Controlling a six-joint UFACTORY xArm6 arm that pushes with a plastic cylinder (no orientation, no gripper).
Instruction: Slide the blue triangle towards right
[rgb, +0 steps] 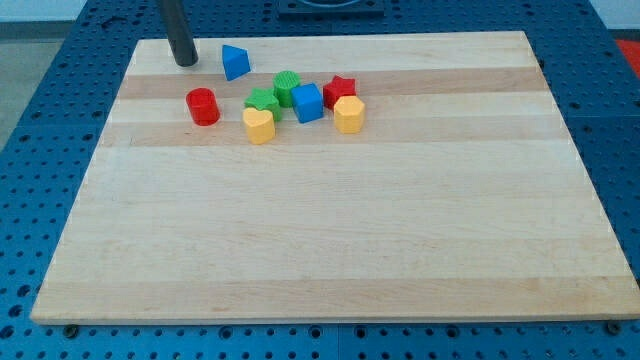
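The blue triangle (235, 62) lies near the view's top left on the wooden board (330, 240). My tip (185, 62) rests on the board just to the view's left of the blue triangle, a small gap apart from it. To the triangle's lower right sits a cluster: a green block (287, 86), a green block (263, 101), a blue cube (307, 103), a red star (340, 90), a yellow heart (258, 125) and a yellow block (348, 114). A red cylinder (202, 106) stands below my tip.
The board lies on a blue perforated table (50, 120). The board's top edge runs close behind the triangle and my tip.
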